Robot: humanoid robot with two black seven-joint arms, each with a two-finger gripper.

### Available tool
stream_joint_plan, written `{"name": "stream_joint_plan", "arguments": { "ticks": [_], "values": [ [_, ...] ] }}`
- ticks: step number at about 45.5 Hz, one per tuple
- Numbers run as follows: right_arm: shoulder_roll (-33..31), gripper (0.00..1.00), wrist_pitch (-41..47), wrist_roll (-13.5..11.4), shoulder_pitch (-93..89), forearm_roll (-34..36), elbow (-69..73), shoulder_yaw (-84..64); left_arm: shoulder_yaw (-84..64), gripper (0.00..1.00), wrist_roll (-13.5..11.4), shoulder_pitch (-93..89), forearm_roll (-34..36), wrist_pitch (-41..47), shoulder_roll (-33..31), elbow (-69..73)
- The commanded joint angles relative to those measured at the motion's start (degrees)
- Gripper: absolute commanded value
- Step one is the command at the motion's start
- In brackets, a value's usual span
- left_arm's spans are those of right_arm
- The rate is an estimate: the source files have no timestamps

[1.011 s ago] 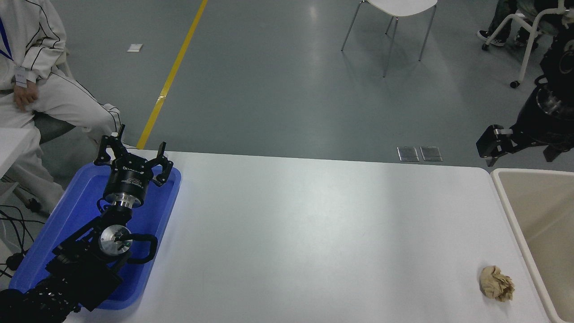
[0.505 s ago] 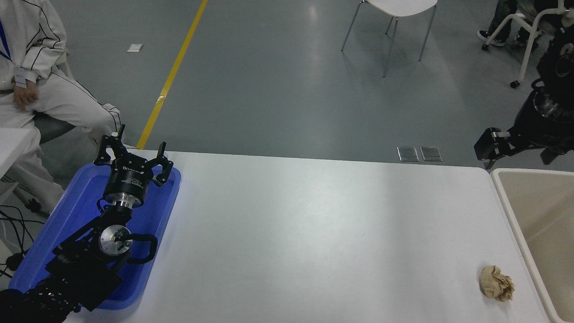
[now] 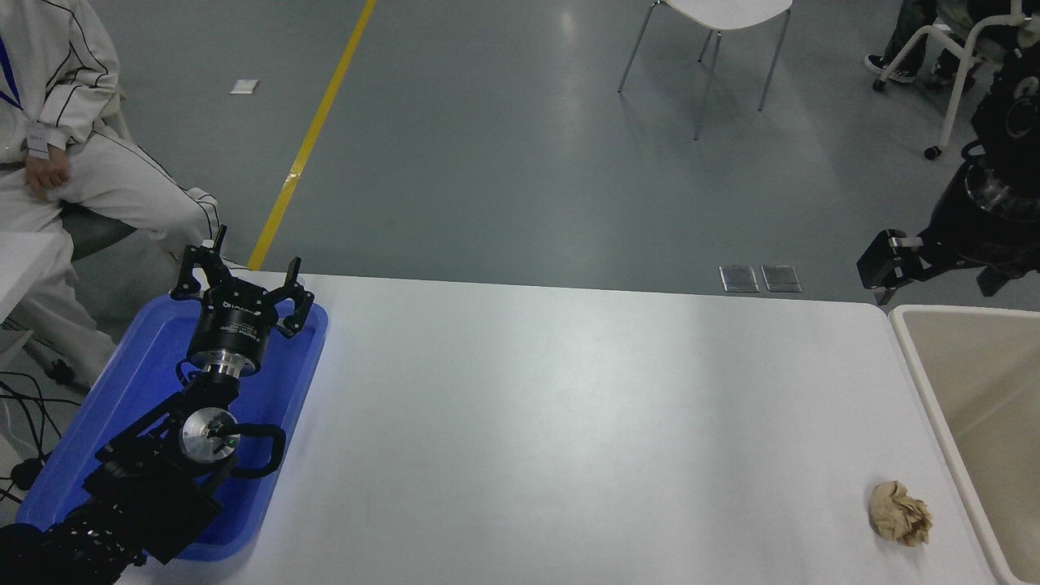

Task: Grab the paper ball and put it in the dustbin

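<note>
The paper ball (image 3: pixel 899 513), a crumpled tan wad, lies on the white table near its front right corner, just left of the dustbin. The dustbin (image 3: pixel 926 382) is a cream bin with a thick rim at the table's right edge, cut off by the picture's edge. My right gripper (image 3: pixel 882 262) hangs beyond the table's far right corner, over the floor, far behind the ball; the arm comes in from the right edge. My left gripper (image 3: pixel 241 272) is parked open and empty above the blue tray at the left.
A shallow blue tray (image 3: pixel 138 374) sits at the table's left end under the left arm. A person in white (image 3: pixel 57 122) sits at the far left. White chairs (image 3: pixel 715 24) stand on the floor beyond the table.
My right gripper has stayed still at the far right corner. The paper ball and the left arm have not moved.
</note>
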Motion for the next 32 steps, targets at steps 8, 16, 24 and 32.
{"name": "stream_joint_plan", "arguments": {
  "ticks": [8, 16, 24, 32],
  "values": [
    [0.1, 1.0, 0.0, 0.1, -0.8, 0.0, 0.0, -0.1, 0.0, 1.0, 0.0, 0.0, 0.0, 0.0, 0.0, 0.0],
    [-0.1, 1.0, 0.0, 0.0, -1.8, 0.0, 0.0, -0.4, 0.0, 1.0, 0.0, 0.0, 0.0, 0.0, 0.1, 0.0],
    [-0.1, 1.0, 0.0, 0.2, -1.8, 0.8, 0.2, 0.0, 0.0, 1.0, 0.0, 0.0, 0.0, 0.0, 0.0, 0.0],
    [-0.1, 1.0, 0.0, 0.1, -3.3, 1.7, 0.3, -0.2, 0.0, 1.0, 0.0, 0.1, 0.0, 0.0, 0.0, 0.0]
  ]
}}
